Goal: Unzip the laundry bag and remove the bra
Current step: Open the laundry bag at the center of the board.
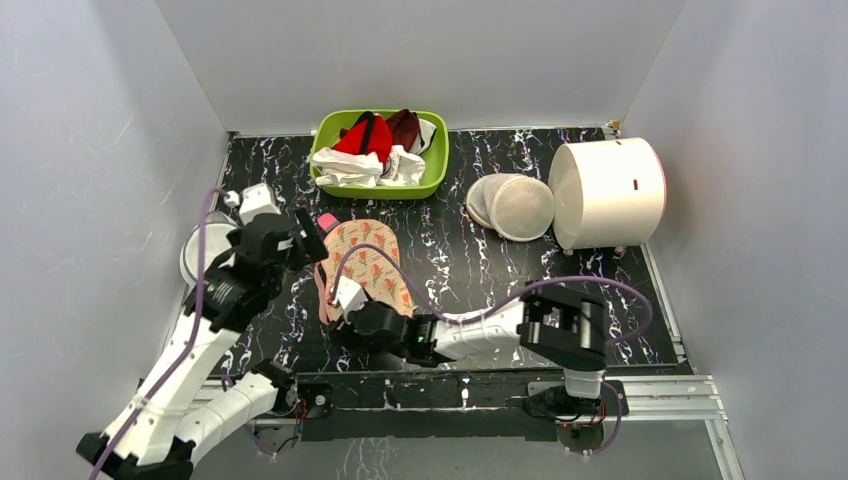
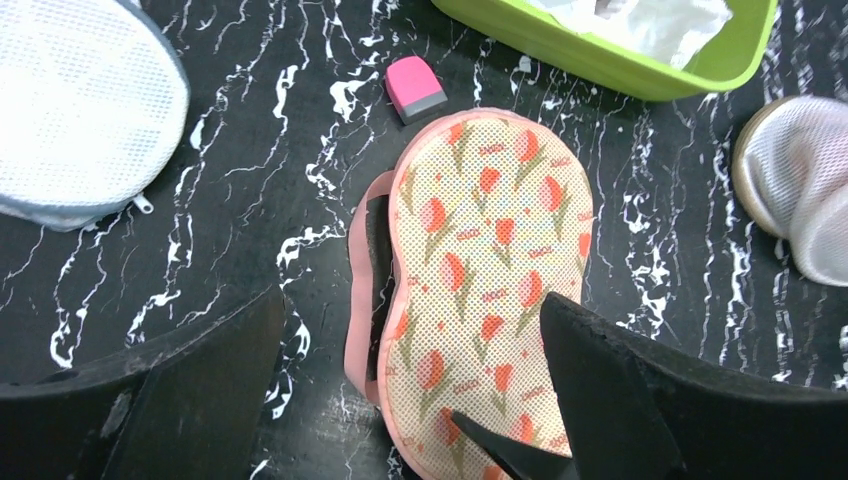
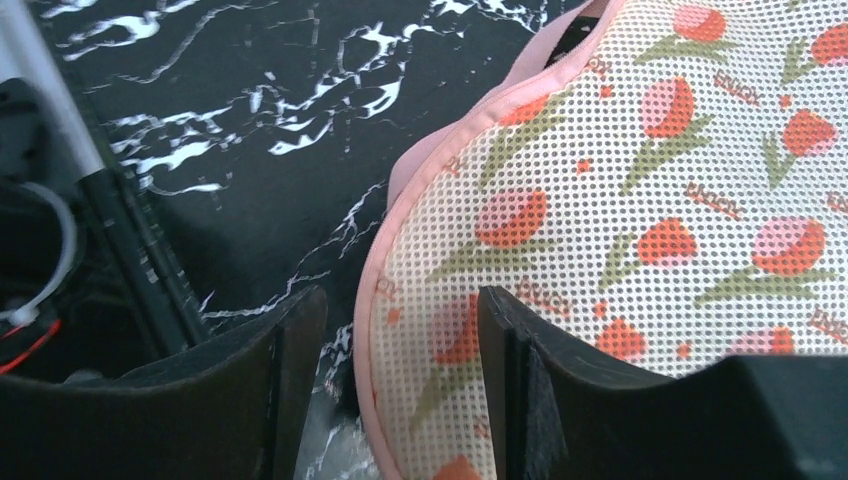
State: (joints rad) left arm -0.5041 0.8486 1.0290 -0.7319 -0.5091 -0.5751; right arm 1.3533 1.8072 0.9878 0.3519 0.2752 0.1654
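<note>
Laundry bag [image 1: 372, 262] lies flat on the black marbled table [image 1: 470, 270], left of centre, its long axis running from 11 to 5 o'clock in the top view. The peach floral face is up, with pink zipper edging round the rim. Left wrist view: the edging on the bag's 9 o'clock side stands parted, and black fabric, the bra [image 2: 377, 262], shows in the slit, inside the bag. Left gripper [image 1: 310, 248] sits at 9 to 10 o'clock from the bag, its jaws spread wide with nothing between them; its own camera looks down on the bag between the two fingers [image 2: 620, 390]. Right gripper [image 3: 395, 370] is at the bag's near end, about 7 o'clock. Its jaws are partly apart and straddle the pink rim, one finger [image 3: 290, 380] off on the table side with a dark gap to the edging, the other over the printed fabric. Cannot tell whether that one presses on the cloth. A pink block [image 2: 415, 88] lies just beside the bag's far end, at 11 o'clock. A green basket [image 1: 325, 135] of red and white clothes sits at 12 o'clock. Two white mesh domes [image 1: 512, 206] sit at 2 o'clock, with a white drum [image 1: 607, 193] beyond them. Another mesh dome [image 2: 80, 110] lies at 9 o'clock, partly under the left arm.
</note>
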